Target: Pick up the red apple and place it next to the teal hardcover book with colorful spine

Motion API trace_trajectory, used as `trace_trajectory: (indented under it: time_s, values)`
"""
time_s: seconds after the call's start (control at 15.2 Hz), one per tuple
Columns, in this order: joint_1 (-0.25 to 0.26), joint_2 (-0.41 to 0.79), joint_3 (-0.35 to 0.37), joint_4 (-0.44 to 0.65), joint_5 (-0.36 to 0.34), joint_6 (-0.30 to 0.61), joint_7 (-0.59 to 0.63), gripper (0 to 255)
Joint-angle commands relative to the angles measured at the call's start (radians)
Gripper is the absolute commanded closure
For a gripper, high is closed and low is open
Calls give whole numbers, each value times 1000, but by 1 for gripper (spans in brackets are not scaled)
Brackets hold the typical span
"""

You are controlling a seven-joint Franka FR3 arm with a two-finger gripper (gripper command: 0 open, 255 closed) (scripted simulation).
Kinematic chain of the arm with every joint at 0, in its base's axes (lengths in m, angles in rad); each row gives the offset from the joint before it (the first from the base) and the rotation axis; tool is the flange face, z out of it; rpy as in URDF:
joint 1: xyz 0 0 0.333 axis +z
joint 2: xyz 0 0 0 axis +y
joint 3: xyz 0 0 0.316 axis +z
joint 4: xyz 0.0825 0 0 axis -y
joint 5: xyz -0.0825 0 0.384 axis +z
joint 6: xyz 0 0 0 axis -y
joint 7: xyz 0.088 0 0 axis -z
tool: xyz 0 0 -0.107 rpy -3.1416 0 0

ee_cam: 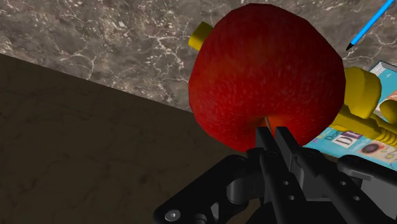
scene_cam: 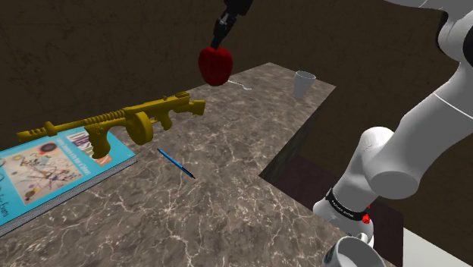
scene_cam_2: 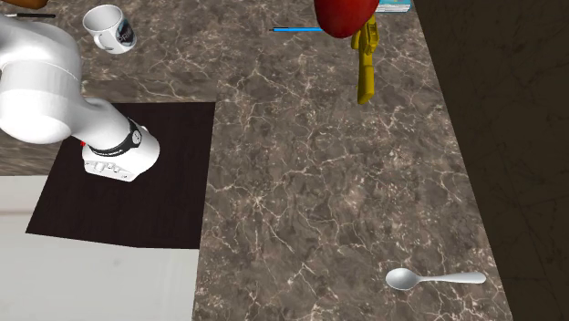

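Note:
A red apple [scene_cam: 215,64] hangs in the air above the marble counter, with my gripper [scene_cam: 219,39] shut on its top from above. In the wrist view the two black fingers nearly meet, pinching the apple [ee_cam: 267,73] at its stem dimple, where my gripper [ee_cam: 275,132] ends. The apple [scene_cam_2: 345,15] also shows at the second exterior view's top edge. The teal hardcover book [scene_cam: 53,171] lies flat at the shoulder view's left edge, well away from the apple. Past the apple, a corner of the book [ee_cam: 356,137] is visible.
A yellow toy gun [scene_cam: 129,117] lies partly on the book, and a blue pen [scene_cam: 176,163] lies near it. A white cup [scene_cam: 303,83] and a spoon [scene_cam_2: 433,278] sit at the counter's far end. A mug [scene_cam_2: 109,27] stands near the arm's base. A dark wall runs along the counter.

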Motion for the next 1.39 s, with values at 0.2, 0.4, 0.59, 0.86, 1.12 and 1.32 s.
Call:
trace_trajectory:
  time_s: [0.2, 0.4, 0.59, 0.86, 1.12, 1.32]
  values:
    - [38, -27, 86, -24, -35, 0, 138, 255]
    - [59, -26, 137, -22, -55, -2, 217, 255]
    - [81, -17, 188, -10, -75, -6, 296, 255]
    - [109, 11, 257, 24, -107, -18, 404, 255]
    - [139, 56, 325, 77, -146, -37, 512, 255]
    - [163, 102, 376, 130, -182, -57, 594, 255]
